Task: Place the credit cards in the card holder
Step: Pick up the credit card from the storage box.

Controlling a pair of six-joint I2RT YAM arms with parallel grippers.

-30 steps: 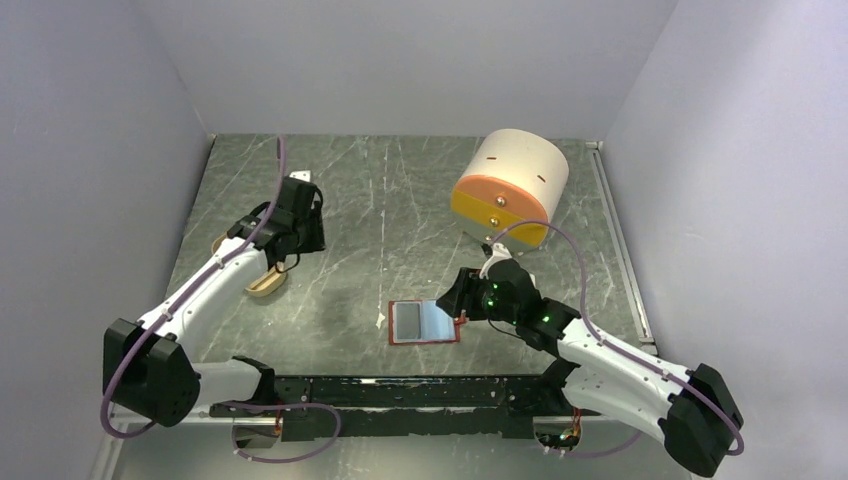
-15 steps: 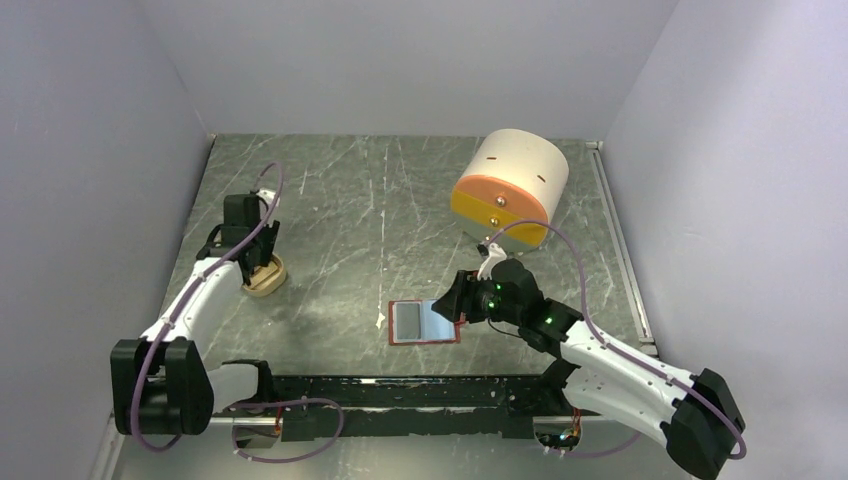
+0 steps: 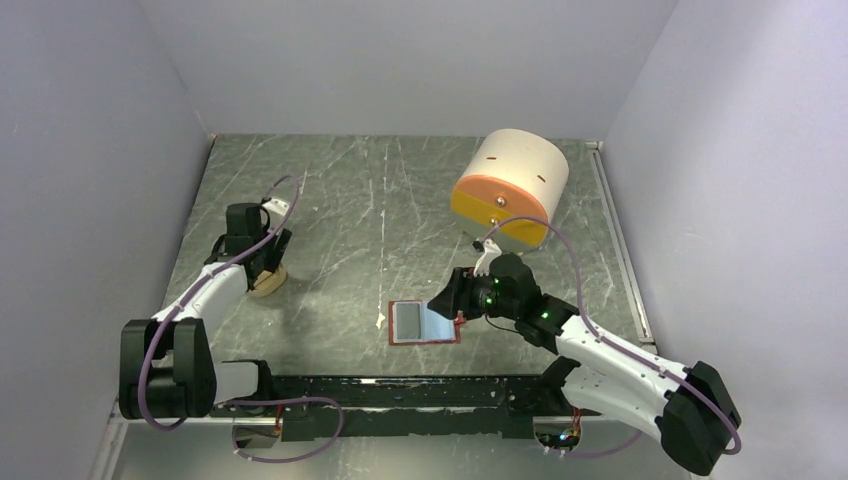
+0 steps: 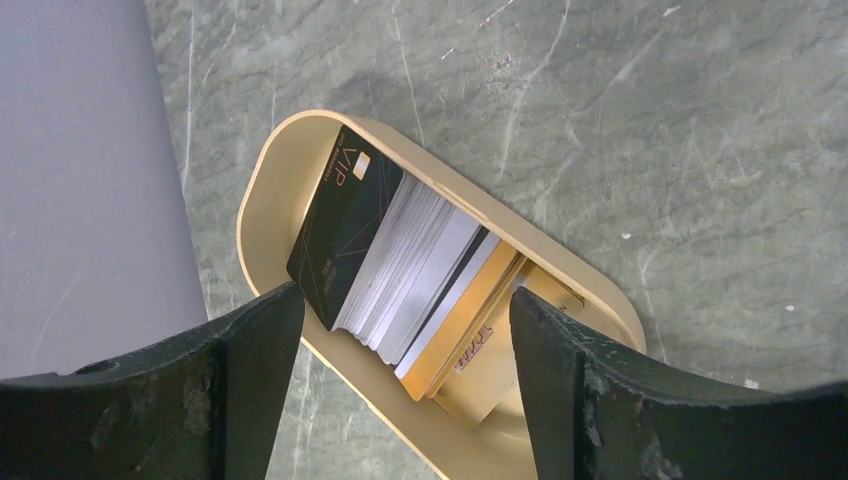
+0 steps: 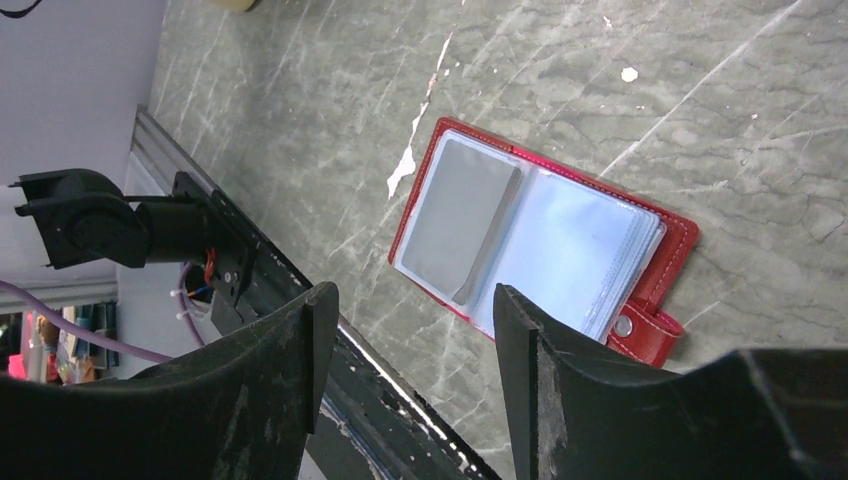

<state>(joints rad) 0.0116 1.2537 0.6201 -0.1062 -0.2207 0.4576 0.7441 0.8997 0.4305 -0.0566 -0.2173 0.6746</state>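
Note:
A stack of credit cards [image 4: 400, 265], black on one side, then white, then gold, leans on edge in a beige oval tray [image 4: 275, 190] at the table's left [image 3: 268, 282]. My left gripper [image 4: 405, 325] hangs open above the stack, a finger on either side, touching nothing. The red card holder [image 3: 424, 322] lies open at the front centre with pale blue pockets and a grey card [image 5: 455, 215] in its left pocket [image 5: 545, 245]. My right gripper [image 5: 415, 330] hovers open over its right edge, empty.
A big cream-and-orange cylinder [image 3: 510, 185] lies on its side at the back right. The grey side wall [image 4: 80, 170] runs close to the tray. A black rail [image 3: 400, 392] lines the near table edge.
The left arm swung left and came down over the tray, and its jaws spread wider. The right gripper stayed in place by the card holder.

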